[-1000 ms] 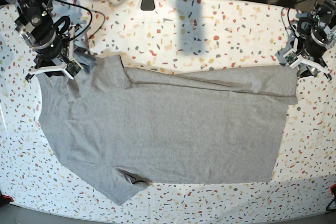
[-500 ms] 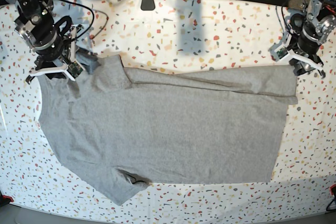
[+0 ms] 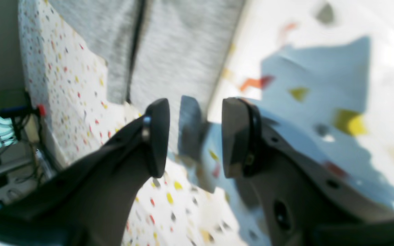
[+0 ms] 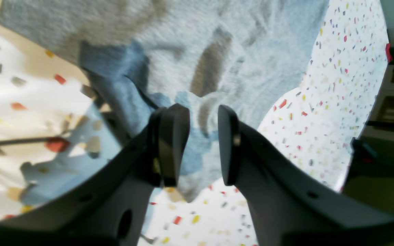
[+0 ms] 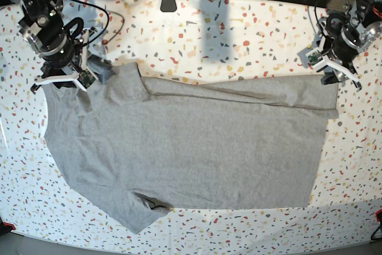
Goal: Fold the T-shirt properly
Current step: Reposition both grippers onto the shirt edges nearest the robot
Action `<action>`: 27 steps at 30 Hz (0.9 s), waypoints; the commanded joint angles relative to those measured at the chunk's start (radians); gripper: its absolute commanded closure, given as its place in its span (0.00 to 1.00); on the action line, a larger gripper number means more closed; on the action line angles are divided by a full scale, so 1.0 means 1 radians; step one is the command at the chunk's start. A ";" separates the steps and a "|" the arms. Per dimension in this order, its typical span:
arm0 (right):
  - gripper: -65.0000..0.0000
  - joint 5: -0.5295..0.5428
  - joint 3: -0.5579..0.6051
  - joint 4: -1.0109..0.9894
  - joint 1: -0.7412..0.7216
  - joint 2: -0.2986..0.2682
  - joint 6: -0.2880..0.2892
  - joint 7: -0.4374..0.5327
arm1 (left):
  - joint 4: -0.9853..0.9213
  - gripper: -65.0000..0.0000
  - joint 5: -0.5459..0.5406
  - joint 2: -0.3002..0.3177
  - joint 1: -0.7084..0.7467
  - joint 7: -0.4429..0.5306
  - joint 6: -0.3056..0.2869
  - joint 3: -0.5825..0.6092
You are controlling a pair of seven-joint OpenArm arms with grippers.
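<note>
The light grey T-shirt (image 5: pixel 191 141) lies spread plain side up on the speckled table (image 5: pixel 239 28), its far edge folded over in a long strip. In the base view my right gripper (image 5: pixel 58 80) hovers over the shirt's far-left sleeve corner. My left gripper (image 5: pixel 340 71) hangs just beyond the far-right corner. The right wrist view looks down between open fingers (image 4: pixel 173 143) of the right gripper (image 4: pixel 200 143) onto rumpled grey cloth (image 4: pixel 190 44). The left gripper (image 3: pixel 195 136) is open and empty, with the shirt's edge (image 3: pixel 183 51) ahead of it.
A black mount (image 5: pixel 168 2) sits at the table's far edge. Black cables (image 5: pixel 104 19) trail behind the right arm. A small red part (image 5: pixel 6 226) shows at the near-left corner. The table's near edge runs close under the shirt's lower sleeve (image 5: pixel 140 216).
My left gripper has moved slightly left near the shirt's far-right corner. The right gripper has shifted a little toward the far edge. The shirt has not moved.
</note>
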State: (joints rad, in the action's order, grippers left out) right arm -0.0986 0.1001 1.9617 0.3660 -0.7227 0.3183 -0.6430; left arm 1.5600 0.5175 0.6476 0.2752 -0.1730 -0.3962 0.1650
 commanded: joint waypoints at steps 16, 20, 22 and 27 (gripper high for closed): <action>0.71 -0.081 -0.009 0.016 -0.008 -0.006 -0.011 -0.094 | -0.121 1.00 0.007 0.015 -0.059 0.023 -0.106 -0.006; 0.71 -0.081 -0.009 0.027 0.013 -0.009 0.019 -0.118 | -0.121 1.00 -0.026 0.015 -0.059 0.017 -0.105 -0.006; 0.71 -0.082 -0.009 0.052 0.040 -0.010 0.034 -0.122 | -0.120 1.00 -0.043 0.015 -0.059 0.017 -0.102 -0.006; 0.71 -0.081 -0.009 0.119 0.128 -0.036 0.034 -0.138 | -0.119 1.00 -0.058 0.012 -0.060 0.017 -0.101 -0.006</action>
State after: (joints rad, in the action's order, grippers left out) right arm -0.1669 0.0998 2.0651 0.4969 -0.7441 0.3618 -0.7849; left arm 1.4418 0.4507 0.6476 0.2134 -0.1261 -0.4816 0.1635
